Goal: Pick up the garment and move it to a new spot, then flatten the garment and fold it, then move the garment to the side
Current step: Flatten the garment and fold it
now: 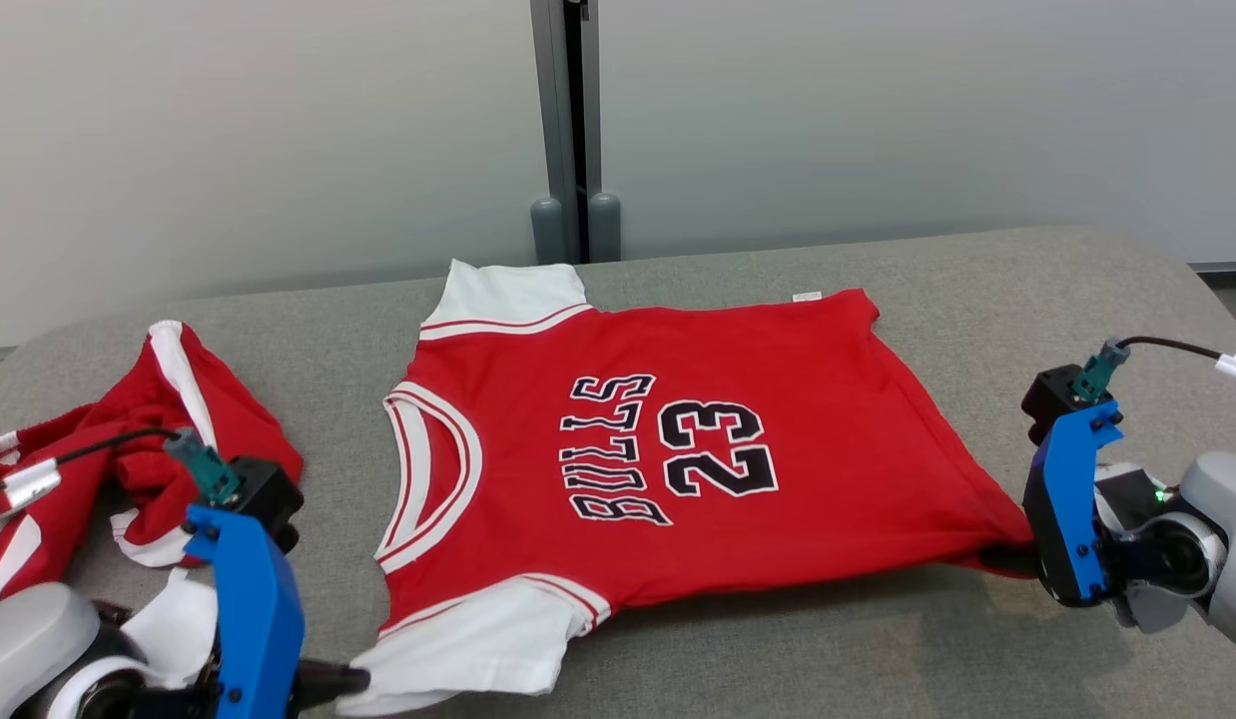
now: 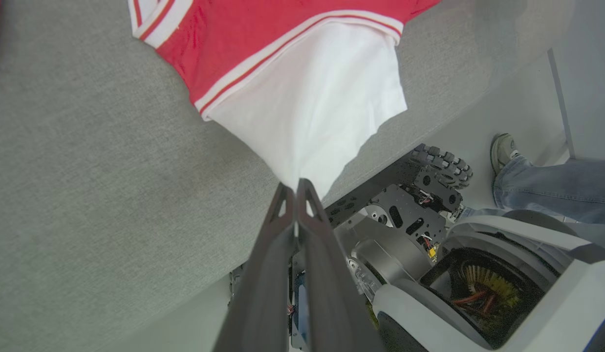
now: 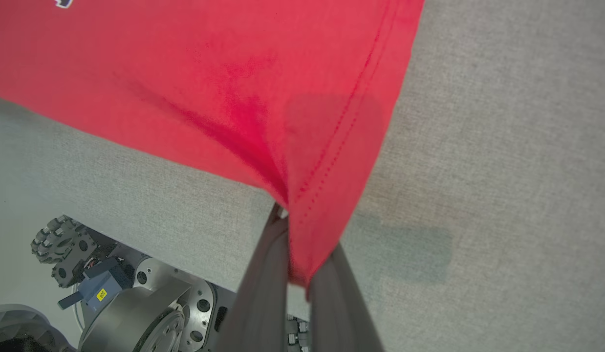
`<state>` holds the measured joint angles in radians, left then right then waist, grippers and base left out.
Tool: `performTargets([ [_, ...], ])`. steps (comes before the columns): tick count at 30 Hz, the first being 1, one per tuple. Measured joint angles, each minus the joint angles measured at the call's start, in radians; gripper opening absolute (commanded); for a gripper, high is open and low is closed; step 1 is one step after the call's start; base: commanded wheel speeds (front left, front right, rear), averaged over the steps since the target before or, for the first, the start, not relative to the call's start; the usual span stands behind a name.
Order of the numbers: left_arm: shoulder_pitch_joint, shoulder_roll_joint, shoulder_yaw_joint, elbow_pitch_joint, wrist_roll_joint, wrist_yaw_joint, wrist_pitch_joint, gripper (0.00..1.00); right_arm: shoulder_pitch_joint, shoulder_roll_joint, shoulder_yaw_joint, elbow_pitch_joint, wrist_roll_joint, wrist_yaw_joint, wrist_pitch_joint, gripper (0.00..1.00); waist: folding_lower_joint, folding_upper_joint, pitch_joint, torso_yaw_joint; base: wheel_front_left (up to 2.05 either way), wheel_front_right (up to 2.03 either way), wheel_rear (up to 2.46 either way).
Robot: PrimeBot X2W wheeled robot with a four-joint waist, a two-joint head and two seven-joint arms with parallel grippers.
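Note:
A red jersey point(image 1: 638, 449) with white sleeves and "BULLS 23" in black lies spread on the grey table, collar to the left. My left gripper point(image 1: 353, 681) is shut on the near white sleeve point(image 2: 312, 102), whose tip is pinched between the two dark fingers point(image 2: 283, 215). My right gripper point(image 1: 1017, 551) is shut on the near red hem corner point(image 3: 307, 195), at the jersey's right end. The cloth between the two grips is pulled taut along the near edge.
A second red and white garment point(image 1: 169, 419) lies crumpled at the table's left, behind my left wrist. The robot's wheeled base point(image 2: 429, 195) shows below the table's near edge. A person's shoe and jeans leg point(image 2: 527, 171) stand on the floor beside it.

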<state>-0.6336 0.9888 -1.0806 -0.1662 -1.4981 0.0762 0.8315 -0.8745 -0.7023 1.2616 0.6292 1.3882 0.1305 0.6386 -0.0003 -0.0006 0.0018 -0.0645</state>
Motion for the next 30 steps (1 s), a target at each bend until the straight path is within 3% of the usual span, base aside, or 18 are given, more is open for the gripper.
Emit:
performTargets([
  [4,0.057,0.09,-0.009,-0.088,-0.051,0.027,0.022,0.0,0.049,-0.036,-0.004,-0.046,-0.005,0.0,0.017,0.0,0.0003,0.0003,0.016,0.002,0.0,0.0,0.0],
  [10,0.096,0.143,-0.02,-0.151,-0.095,0.041,0.043,0.0,0.115,-0.098,-0.017,-0.128,-0.013,0.0,0.056,0.0,0.0003,0.0005,0.035,0.009,0.0,0.0,0.0],
  [17,0.1,0.139,-0.02,-0.146,-0.104,0.041,0.048,0.0,0.141,-0.139,-0.075,-0.24,-0.012,0.0,0.12,0.0,0.0003,0.0006,0.051,0.005,0.0,0.0,0.0],
  [22,0.049,0.102,0.016,-0.09,-0.11,0.037,0.053,0.0,0.118,-0.143,-0.145,-0.292,0.02,0.0,0.181,0.0,0.0003,0.0007,0.078,-0.002,0.0,0.0,0.0],
  [30,-0.097,0.033,0.052,0.058,-0.088,0.063,0.133,0.0,0.049,-0.082,-0.233,-0.187,0.068,0.0,0.273,0.0,0.0004,0.0007,0.142,-0.006,0.0,0.0,0.0],
])
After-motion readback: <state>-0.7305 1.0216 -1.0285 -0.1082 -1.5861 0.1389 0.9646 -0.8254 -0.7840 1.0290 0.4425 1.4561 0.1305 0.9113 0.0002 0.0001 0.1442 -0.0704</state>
